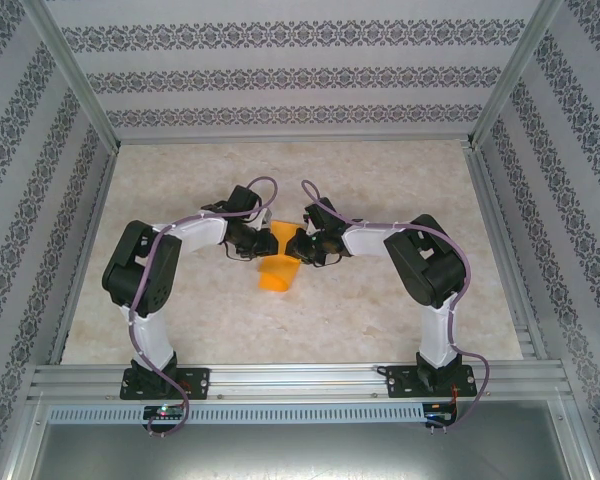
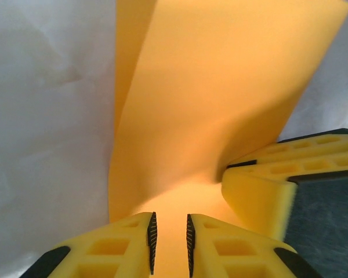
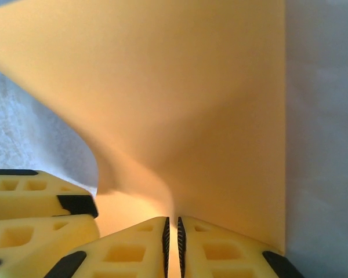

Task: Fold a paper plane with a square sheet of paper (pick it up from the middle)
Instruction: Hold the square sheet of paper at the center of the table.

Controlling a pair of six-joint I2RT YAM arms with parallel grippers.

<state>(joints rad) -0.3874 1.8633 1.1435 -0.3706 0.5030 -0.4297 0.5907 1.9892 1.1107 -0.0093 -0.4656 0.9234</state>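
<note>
The paper (image 1: 277,272) sits between the two arms over the middle of the surface (image 1: 400,180) — its upper part is lifted and its lower edge curls down toward the top; whether it touches I cannot tell. The right pincer (image 3: 173,246) is closing on the paper, its pads all but meeting. The left pincer (image 2: 169,246) is just beside it, with orange paper in the slim gap between its pads — I cannot tell whether they grip it. The paper bows away from both in a smooth curve.
</note>
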